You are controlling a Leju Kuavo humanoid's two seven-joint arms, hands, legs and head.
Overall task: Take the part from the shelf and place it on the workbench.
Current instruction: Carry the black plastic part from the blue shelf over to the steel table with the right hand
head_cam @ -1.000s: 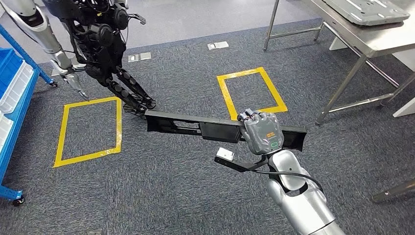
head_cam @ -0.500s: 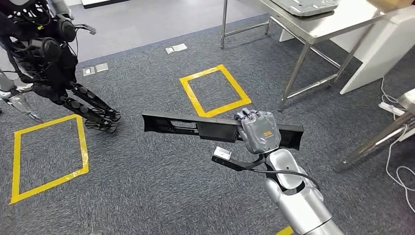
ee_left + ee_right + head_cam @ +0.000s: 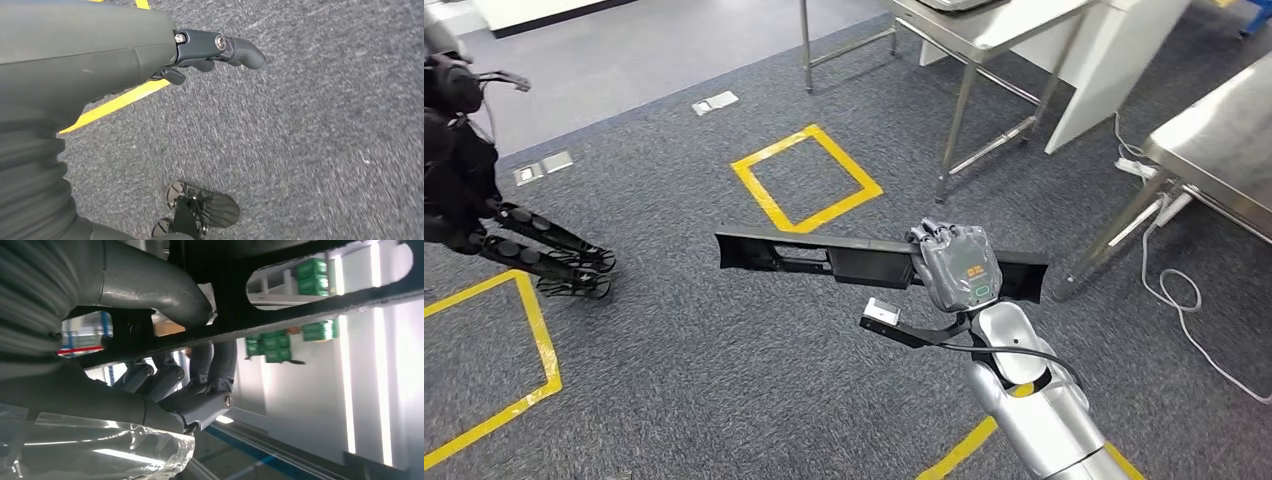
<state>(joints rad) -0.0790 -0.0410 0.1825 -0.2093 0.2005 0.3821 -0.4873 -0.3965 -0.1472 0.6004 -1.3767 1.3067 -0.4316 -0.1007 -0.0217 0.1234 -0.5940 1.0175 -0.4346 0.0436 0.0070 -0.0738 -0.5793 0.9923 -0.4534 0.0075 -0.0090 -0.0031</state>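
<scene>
In the head view my right hand (image 3: pixel 956 266) grips a long black plastic part (image 3: pixel 824 257) near its right end, holding it level above the carpet. From the right wrist view the part (image 3: pixel 310 307) crosses as a dark bar with openings, and my fingers (image 3: pixel 205 390) curl around it. A steel workbench (image 3: pixel 994 22) stands at the far top, and a second steel table (image 3: pixel 1219 140) is at the right edge. My left hand (image 3: pixel 210 52) hangs over the carpet with nothing in it, thumb stretched out.
Another dark robot (image 3: pixel 469 175) stands at the far left. Yellow tape squares (image 3: pixel 806 178) mark the grey carpet. A white cabinet (image 3: pixel 1114 60) sits between the tables, with white cables (image 3: pixel 1174 290) trailing on the floor at the right.
The whole view has swung to the right: the other robot and tape squares slid left, and the tables and cables came in at the right. The part stays in my right hand.
</scene>
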